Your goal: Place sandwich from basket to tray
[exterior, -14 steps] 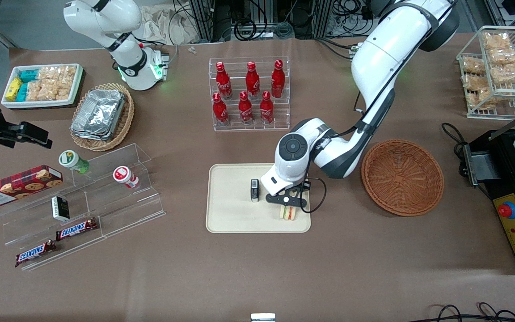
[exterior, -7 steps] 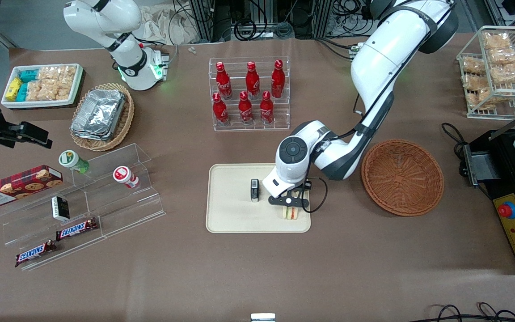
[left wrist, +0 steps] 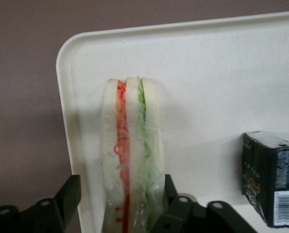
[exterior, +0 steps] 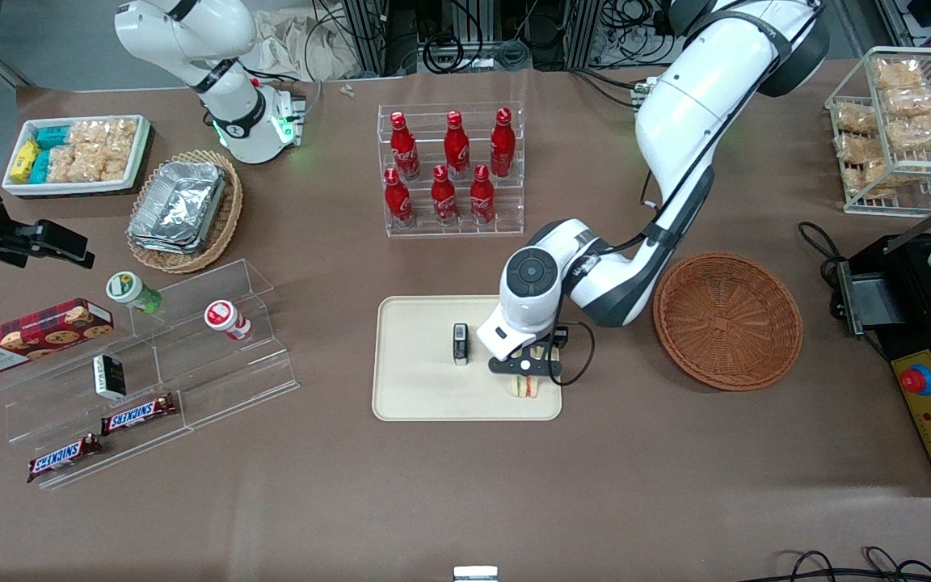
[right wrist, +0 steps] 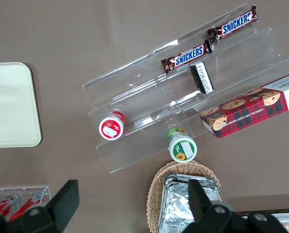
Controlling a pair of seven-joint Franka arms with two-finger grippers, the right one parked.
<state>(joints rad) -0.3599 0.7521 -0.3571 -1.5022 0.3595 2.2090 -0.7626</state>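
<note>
1. Gripper (exterior: 525,374) sits low over the tray (exterior: 417,388), at the corner nearest the front camera on the working arm's end.
2. Sandwich (left wrist: 131,160) stands on edge on the tray, filling side up. One finger is at its side; the other finger (left wrist: 69,194) stands off w/ a gap, so the pincer looks wide, prob. let go.
3. Basket (exterior: 727,320) sits beside the tray, nothing seen in it.
4. Sandwich is close to the tray rim; little margin there.
5. Small black box (exterior: 460,343) sits near on the tray, apart from the sandwich. Straight up looks like the safest way out.
</note>
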